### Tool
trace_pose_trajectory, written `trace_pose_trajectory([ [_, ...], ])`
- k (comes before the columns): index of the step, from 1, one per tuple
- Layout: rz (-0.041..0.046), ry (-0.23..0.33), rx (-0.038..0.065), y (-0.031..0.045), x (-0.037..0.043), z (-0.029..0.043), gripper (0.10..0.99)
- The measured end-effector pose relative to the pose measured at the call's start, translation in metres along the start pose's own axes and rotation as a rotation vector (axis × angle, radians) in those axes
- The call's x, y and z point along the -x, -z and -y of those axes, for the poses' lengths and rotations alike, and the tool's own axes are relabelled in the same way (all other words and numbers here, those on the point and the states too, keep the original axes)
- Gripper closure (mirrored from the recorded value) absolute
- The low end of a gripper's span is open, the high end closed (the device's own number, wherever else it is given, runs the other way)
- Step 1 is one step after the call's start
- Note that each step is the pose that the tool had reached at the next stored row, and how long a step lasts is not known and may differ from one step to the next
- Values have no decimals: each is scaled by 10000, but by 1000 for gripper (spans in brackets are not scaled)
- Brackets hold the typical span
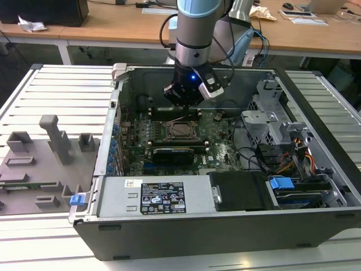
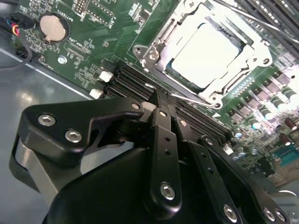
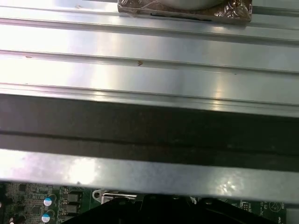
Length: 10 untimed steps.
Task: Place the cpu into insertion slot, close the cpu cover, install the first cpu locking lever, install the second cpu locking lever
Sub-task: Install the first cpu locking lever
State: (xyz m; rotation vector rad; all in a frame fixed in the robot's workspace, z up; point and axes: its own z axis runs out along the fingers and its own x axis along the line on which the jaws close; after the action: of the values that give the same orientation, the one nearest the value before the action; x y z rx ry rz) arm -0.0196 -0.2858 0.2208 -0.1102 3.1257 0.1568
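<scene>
The arm's gripper point(image 1: 186, 104) is hanging inside the open computer case point(image 1: 169, 206), just above the far edge of the green motherboard point(image 1: 220, 148) and beside the socket in the exterior view. In the second wrist view the gripper point(image 2: 156, 100) is showing its 2 black fingers point(image 2: 161, 126) pressed together with nothing between them, their tips sitting over the dark memory slots point(image 2: 135, 77) just beside the socket. The cpu point(image 2: 205, 53) is lying flat in the socket, its pale metal top shining, and the cpu cover point(image 2: 161, 39) is lying down around it as a grey frame with the chip showing through its square opening. In the exterior view the cpu point(image 1: 181, 129) is sitting near the middle of the board, close under the gripper. A thin metal lever point(image 2: 187, 97) is running along the socket edge nearest the fingertips; whether it is latched I cannot tell. A round coin battery point(image 2: 52, 26) is sitting on the board well apart from the socket. A grey fixture tray point(image 1: 39, 164) is resting on the table at the exterior view's left of the case.
</scene>
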Motion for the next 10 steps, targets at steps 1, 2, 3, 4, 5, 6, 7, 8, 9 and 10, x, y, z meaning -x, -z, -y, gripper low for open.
trace_pose_trajectory([
  [1, 0, 0, 6, -10, 2, 3, 980],
  [2, 0, 0, 10, -19, 3, 6, 980],
  [3, 0, 0, 14, -30, 3, 13, 980],
  [4, 0, -3, 26, -42, 4, 25, 980],
  [5, 2, -8, 51, -48, 6, 35, 980],
  [6, 4, -12, 75, -50, 8, 42, 980],
  [7, 8, -21, 106, -53, 12, 51, 980],
  [8, 12, -37, 141, -54, 19, 59, 980],
  [9, 15, -48, 152, -57, 23, 60, 980],
  [10, 16, -53, 154, -60, 25, 61, 980],
])
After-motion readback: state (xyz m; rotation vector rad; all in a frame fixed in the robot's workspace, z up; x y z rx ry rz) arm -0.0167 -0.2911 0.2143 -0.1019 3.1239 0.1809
